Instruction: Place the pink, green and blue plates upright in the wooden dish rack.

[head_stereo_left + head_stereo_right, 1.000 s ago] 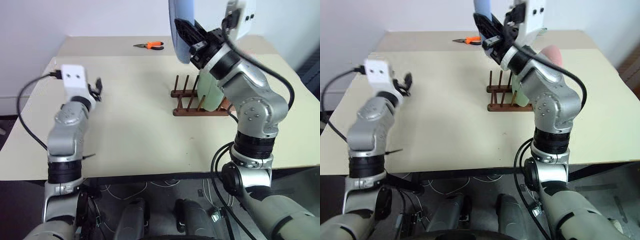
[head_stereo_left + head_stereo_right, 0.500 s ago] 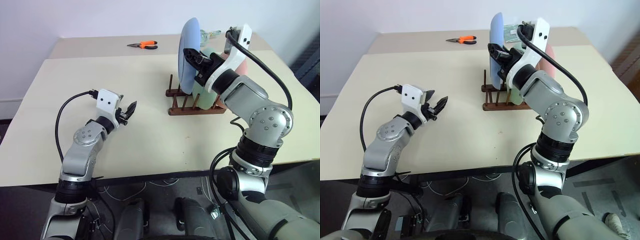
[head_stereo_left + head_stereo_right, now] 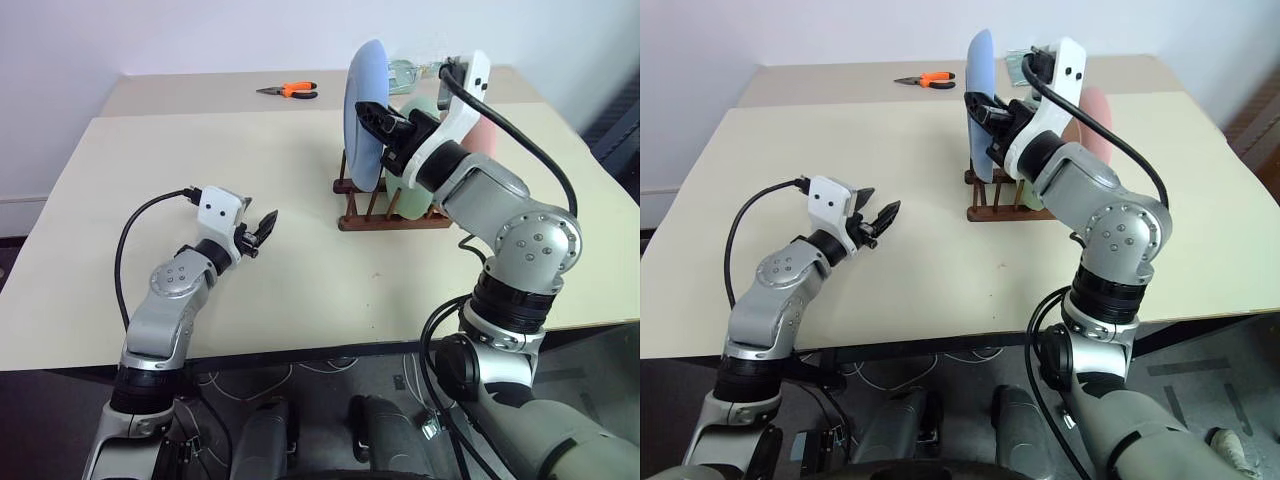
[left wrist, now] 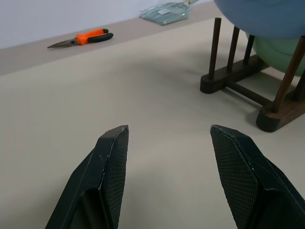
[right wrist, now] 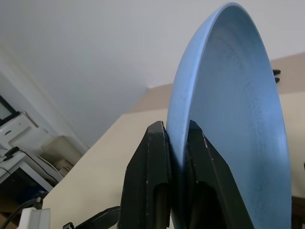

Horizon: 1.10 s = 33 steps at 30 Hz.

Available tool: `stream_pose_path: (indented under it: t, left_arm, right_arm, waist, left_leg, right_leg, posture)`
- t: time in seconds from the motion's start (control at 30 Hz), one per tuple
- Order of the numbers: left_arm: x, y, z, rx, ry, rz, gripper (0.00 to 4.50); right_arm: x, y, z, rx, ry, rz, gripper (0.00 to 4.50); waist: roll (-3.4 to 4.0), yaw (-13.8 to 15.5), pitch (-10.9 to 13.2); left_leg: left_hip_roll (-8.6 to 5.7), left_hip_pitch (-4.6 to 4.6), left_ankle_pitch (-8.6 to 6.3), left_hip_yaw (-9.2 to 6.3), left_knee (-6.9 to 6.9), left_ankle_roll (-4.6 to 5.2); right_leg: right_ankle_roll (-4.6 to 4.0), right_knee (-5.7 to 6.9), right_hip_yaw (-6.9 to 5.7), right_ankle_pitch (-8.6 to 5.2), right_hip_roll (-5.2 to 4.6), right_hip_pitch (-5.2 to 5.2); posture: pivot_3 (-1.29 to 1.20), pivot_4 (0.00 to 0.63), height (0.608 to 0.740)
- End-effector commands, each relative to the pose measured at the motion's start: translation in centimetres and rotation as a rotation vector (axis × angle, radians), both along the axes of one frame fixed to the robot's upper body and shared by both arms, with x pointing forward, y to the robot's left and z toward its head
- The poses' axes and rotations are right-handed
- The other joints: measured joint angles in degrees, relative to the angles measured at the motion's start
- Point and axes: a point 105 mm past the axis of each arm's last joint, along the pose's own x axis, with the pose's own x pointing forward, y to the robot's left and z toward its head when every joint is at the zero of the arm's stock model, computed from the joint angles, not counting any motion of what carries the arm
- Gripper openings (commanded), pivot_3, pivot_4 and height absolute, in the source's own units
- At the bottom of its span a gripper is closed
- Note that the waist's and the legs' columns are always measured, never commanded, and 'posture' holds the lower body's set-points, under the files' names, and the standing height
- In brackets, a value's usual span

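Blue plate (image 3: 361,110) pinched at rim by right hand (image 3: 385,125), on edge over rack (image 3: 390,208). Lower straight into free left slot beside green plate (image 3: 412,190), avoid peg tops, release only once seated. Left hand (image 3: 262,228) spread, empty, near table (image 3: 200,160).

**Blue plate coming down toward the rack**

The right gripper (image 3: 378,122) brings the blue plate (image 3: 364,112) lower, its bottom edge now right at the wooden dish rack (image 3: 392,212) pegs by the green plate (image 3: 413,190). The left gripper (image 3: 262,230) drops and swings inward toward the rack, fingers apart.
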Motion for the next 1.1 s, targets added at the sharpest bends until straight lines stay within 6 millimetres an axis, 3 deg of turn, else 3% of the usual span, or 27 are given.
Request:
stream_pose_path:
  t: [0.03,0.13,0.27,0.43,0.67,0.77,0.83,0.97,1.03,1.1]
  left_arm:
    - [-0.4,-0.6,1.5,-0.003,-0.058,-0.025,2.76]
    - [-0.5,-0.6,1.5,-0.003,-0.057,-0.030,2.76]
    - [-0.7,-0.9,1.5,-0.005,-0.055,-0.042,2.83]
    - [-0.9,-1.1,1.5,-0.006,-0.052,-0.050,2.83]
    - [-1.0,-1.3,1.6,-0.006,-0.050,-0.056,2.83]
    - [-1.1,-0.9,1.7,-0.003,-0.051,-0.051,2.83]
    - [-1.0,0.1,1.3,0.020,-0.042,-0.036,2.83]
    - [-1.7,3.1,-1.1,0.131,0.028,-0.028,2.83]
    - [-2.3,3.8,-2.0,0.154,0.063,-0.041,2.83]
    - [-2.8,4.5,-3.1,0.167,0.105,-0.045,2.83]
  right_arm:
    - [0.0,-0.4,0.4,0.004,-0.020,-0.011,0.00]
    - [0.3,-0.4,-0.2,-0.005,-0.005,-0.004,0.00]
    - [1.1,-0.4,-0.7,-0.069,-0.030,-0.027,1.50]
    - [1.2,-0.3,0.1,-0.223,-0.190,-0.064,3.97]
    - [-0.6,-0.4,2.0,-0.659,-0.605,-0.089,3.97]
    - [-2.4,-2.7,3.2,-0.707,-0.704,-0.049,3.97]
    - [-4.0,-5.3,3.2,-0.679,-0.676,0.028,3.97]
    - [-7.2,-11.8,-0.4,-0.657,-0.424,0.131,3.97]
    - [-8.1,-13.7,-1.9,-0.637,-0.335,0.140,3.97]
    - [-8.3,-15.6,-4.7,-0.672,-0.233,0.126,3.97]
  waist:
    - [0.00,0.01,0.00]
    - [0.00,-0.07,0.00]
    - [0.00,-0.05,0.00]
    - [0.00,-0.03,0.01]
    - [-0.01,0.08,0.01]
    - [-0.04,0.32,0.03]
    - [-0.06,0.56,0.04]
    - [-0.06,1.54,0.03]
    - [-0.02,1.36,0.03]
    - [-0.01,1.26,0.02]
  left_leg:
    - [0.00,0.00,0.00,0.00,0.00,0.00]
    - [0.00,0.00,0.00,0.00,0.00,0.00]
    - [0.02,0.00,0.00,0.01,0.00,0.01]
    - [0.02,0.00,-0.01,0.01,0.00,0.02]
    - [0.01,0.01,-0.02,0.01,0.02,0.04]
    - [0.01,0.01,-0.03,0.00,0.03,0.05]
    - [0.01,0.02,-0.05,-0.03,0.06,0.08]
    - [0.08,0.17,-0.14,-0.10,0.05,0.22]
    - [0.17,0.31,-0.17,-0.18,0.01,0.25]
    - [0.17,0.37,-0.18,-0.15,0.00,0.24]
  right_leg:
    - [0.00,0.00,0.00,0.00,0.00,0.00]
    - [0.00,0.00,0.00,0.00,0.01,0.00]
    - [0.00,-0.02,0.00,0.00,0.02,0.00]
    - [0.01,-0.03,0.01,-0.01,0.02,0.00]
    - [0.02,-0.09,0.01,-0.01,0.03,0.01]
    - [0.02,-0.11,0.01,-0.02,0.02,0.03]
    - [0.02,-0.15,0.00,-0.02,0.02,0.10]
    - [0.01,-0.46,-0.04,-0.02,0.00,0.40]
    - [0.00,-0.75,-0.11,-0.01,-0.05,0.66]
    - [-0.06,-0.76,-0.07,-0.03,-0.15,0.68]
  posture:
    - [0.00,0.150,0.740]
    - [0.00,0.150,0.740]
    - [0.00,0.150,0.740]
    - [0.00,0.150,0.740]
    - [0.00,0.150,0.740]
    - [0.00,0.150,0.740]
    - [0.00,0.150,0.740]
    - [0.00,0.150,0.740]
    - [0.00,0.150,0.740]
    - [0.00,0.150,0.740]
